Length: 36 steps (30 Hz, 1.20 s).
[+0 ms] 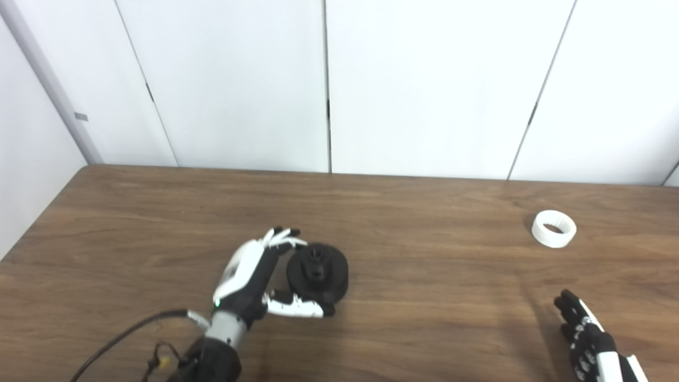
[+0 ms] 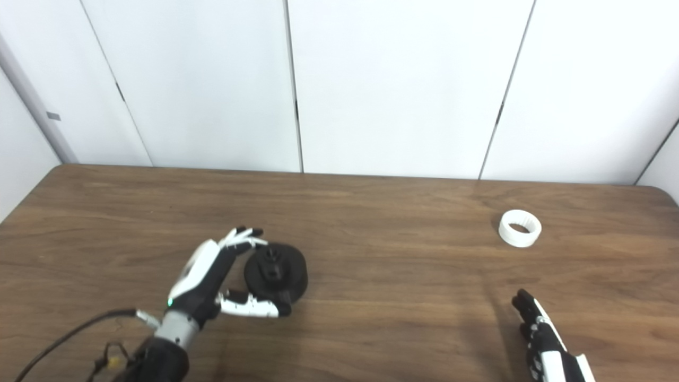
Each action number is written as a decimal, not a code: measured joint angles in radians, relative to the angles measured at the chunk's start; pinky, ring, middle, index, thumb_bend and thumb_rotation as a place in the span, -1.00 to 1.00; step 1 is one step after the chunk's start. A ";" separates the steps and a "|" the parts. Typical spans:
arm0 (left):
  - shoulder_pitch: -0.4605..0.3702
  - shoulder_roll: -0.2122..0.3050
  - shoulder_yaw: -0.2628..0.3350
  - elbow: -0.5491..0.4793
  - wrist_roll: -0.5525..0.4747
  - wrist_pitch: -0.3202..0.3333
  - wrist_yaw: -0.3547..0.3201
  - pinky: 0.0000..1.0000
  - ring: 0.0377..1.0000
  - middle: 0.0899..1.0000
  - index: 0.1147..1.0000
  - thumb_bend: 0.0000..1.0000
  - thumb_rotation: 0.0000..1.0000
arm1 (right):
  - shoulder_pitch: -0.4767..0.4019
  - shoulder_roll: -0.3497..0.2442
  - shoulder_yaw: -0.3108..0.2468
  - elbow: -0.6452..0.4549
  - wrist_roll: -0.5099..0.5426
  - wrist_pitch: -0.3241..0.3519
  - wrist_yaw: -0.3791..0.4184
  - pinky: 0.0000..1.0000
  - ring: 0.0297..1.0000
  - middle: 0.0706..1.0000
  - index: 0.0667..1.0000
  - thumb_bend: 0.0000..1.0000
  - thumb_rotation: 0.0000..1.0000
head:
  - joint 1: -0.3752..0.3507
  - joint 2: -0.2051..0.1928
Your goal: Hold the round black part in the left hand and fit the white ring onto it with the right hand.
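Note:
The round black part (image 1: 318,272) is held in my left hand above the wooden table (image 1: 424,297), left of centre, a small hub sticking up from its top. My left hand (image 1: 254,276) curls around its left side, fingers at the far rim and thumb at the near rim, holding it. The white ring (image 1: 554,228) lies flat at the far right of the table, on its own. My right hand (image 1: 586,334) hovers at the bottom right, well short of the ring, fingers stretched out and holding nothing.
White wall panels (image 1: 329,85) rise behind the table's far edge. A black cable (image 1: 122,334) trails from my left wrist toward the bottom left. Bare wood lies between the black part and the ring.

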 measured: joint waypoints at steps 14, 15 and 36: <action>0.103 -0.084 -0.085 0.000 0.090 -0.061 0.006 1.00 1.00 0.79 -0.16 0.04 -0.86 | 0.004 0.002 0.016 -0.065 -0.021 0.064 -0.020 1.00 1.00 0.86 0.82 0.34 1.00 | -0.048 0.067; 0.106 -0.085 -0.087 0.002 0.093 -0.070 0.007 1.00 1.00 0.78 -0.16 0.04 -0.87 | 0.004 0.002 0.018 -0.069 -0.024 0.067 -0.022 1.00 0.99 0.85 0.82 0.36 1.00 | -0.048 0.068; 0.127 -0.107 -0.100 0.113 0.137 -0.198 0.072 1.00 1.00 0.77 -0.16 0.04 -0.88 | 0.000 0.008 0.061 -0.163 -0.070 0.187 -0.065 1.00 0.96 0.82 0.81 0.37 1.00 | -0.092 0.144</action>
